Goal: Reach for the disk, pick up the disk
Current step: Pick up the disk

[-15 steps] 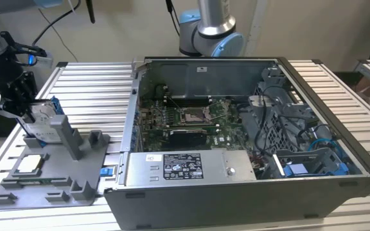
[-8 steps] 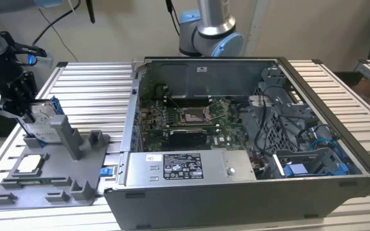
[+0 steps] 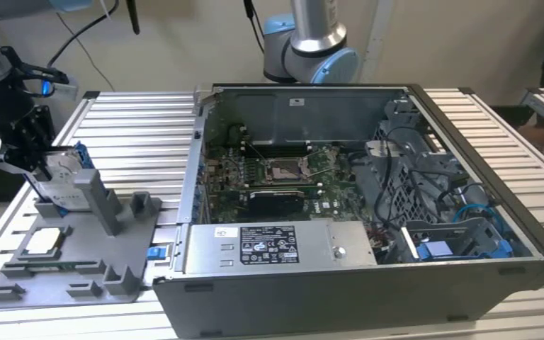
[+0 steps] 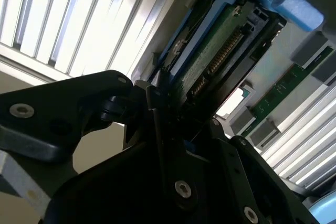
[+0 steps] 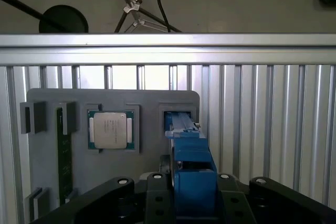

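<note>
The gripper (image 5: 191, 184) is clamped on the disk (image 5: 190, 150), which stands on edge over the far end of the grey fixture (image 3: 74, 276), at the exterior view's left, well apart from the open computer case (image 3: 348, 304)

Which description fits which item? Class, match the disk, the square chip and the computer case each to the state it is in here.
Column one:
1. the disk
2. the square chip
3. the computer case

Column two:
A. lying flat in a recess of the grey tray
B. open on top, with the circuit board exposed
C. standing on edge, framed by blue rails

Pairs: 1-C, 2-A, 3-B
</note>
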You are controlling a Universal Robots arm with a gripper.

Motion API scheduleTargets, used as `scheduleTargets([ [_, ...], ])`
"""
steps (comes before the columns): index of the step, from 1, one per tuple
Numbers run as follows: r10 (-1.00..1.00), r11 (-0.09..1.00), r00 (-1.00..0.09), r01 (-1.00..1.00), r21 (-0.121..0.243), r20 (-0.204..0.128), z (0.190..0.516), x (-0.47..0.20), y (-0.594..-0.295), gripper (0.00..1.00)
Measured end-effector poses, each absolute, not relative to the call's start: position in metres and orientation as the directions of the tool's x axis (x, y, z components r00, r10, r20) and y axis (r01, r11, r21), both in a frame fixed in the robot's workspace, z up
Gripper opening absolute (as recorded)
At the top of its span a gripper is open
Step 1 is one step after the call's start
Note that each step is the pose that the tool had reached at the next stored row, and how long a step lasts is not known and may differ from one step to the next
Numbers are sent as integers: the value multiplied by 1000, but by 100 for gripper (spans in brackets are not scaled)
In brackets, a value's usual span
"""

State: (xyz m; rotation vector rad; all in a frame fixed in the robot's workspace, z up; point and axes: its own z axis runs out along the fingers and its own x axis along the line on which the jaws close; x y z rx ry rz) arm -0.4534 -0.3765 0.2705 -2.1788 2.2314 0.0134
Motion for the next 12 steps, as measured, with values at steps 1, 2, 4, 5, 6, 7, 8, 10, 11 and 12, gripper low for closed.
scheduleTargets([
  [1, -999, 24, -24, -1000, -10, -22, 270, -453, -376, 0],
  [2, -999, 24, -24, -1000, -10, -22, 270, -453, -376, 0],
  [4, -999, 24, -24, -1000, -10, -22, 270, -453, -376, 0],
  [5, -999, 24, -24, -1000, -10, -22, 270, -453, -376, 0],
  [6, -999, 24, -24, -1000, -10, -22, 270, -453, -377, 0],
  [7, -999, 24, -24, -1000, -10, -22, 270, -453, -376, 0],
  [8, -999, 24, -24, -1000, -10, -22, 270, -453, -376, 0],
  [10, -999, 24, -24, -1000, -10, -22, 270, -453, -376, 0],
  [11, -999, 24, -24, -1000, -10, -22, 270, -453, -376, 0],
  [12, -999, 24, -24, -1000, -10, -22, 270, -453, -376, 0],
])
